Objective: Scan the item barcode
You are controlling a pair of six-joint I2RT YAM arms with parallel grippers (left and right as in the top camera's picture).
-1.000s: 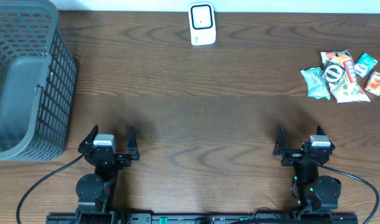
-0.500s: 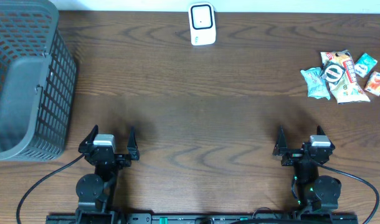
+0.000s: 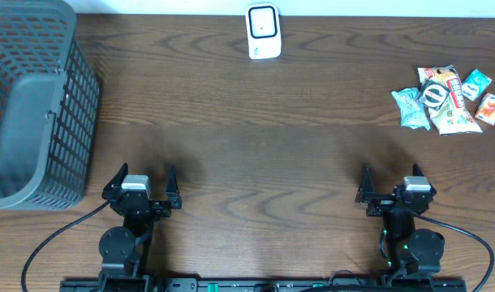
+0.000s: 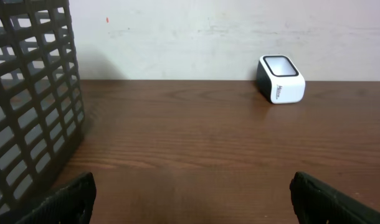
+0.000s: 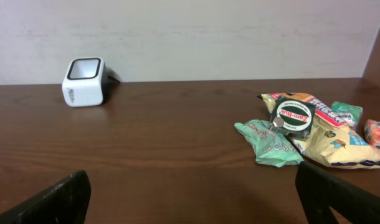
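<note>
Overhead, we list: left pincer [image 3: 144, 176], jaws spread wide, holding nothing, at the near edge of the dark wooden counter [image 3: 272, 122]; right pincer [image 3: 391, 173], equally wide and empty, on the same near edge. A grey mesh basket [image 3: 77, 122] stands ahead and to the left of the left pincer. A white barcode scanner [image 3: 263, 31] sits at the far edge, ahead and between both pincers. A pile of snack packets [image 3: 452, 113] lies ahead and to the right of the right pincer, well apart from it, with a round tin [image 3: 433, 96] on top. Left wrist view: two dark fingers [image 4: 68, 200] at the lower corners, bare counter between them; the barcode scanner [image 4: 281, 79] ahead and to the right, against a pale wall [image 4: 177, 37]; the basket [image 4: 34, 106] close on the left. Right wrist view: fingers [image 5: 53, 202] wide apart at the lower corners, nothing between; the barcode scanner [image 5: 84, 82] ahead to the left; the pile of snack packets [image 5: 271, 144] ahead to the right, with the round tin [image 5: 292, 116] resting on it.
</note>
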